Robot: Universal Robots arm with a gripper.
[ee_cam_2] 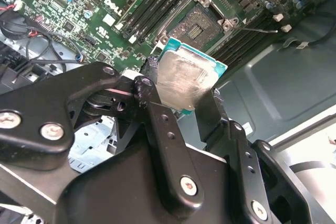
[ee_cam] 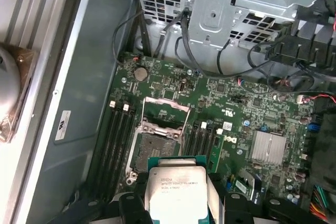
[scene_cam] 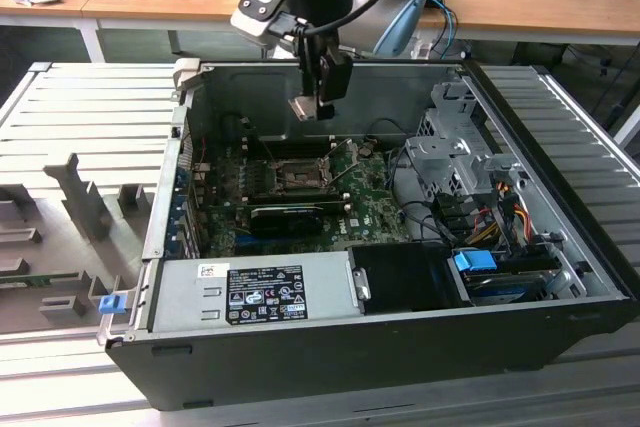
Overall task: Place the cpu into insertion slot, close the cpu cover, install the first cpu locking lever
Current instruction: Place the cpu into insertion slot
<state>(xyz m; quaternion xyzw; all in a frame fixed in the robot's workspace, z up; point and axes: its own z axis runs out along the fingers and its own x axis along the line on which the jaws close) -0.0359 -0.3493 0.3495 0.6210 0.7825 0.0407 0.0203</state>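
In the exterior view, the cpu is seen clamped between the fingers of the gripper, high over the open computer case. The insertion slot lies below it on the motherboard, well apart.

In the second wrist view, the cpu is held by two opposite edges, tilted, and the insertion slot is found beyond its free edge.

In the first wrist view, the cpu cover is seen open, on the side of the empty insertion slot away from the cpu.
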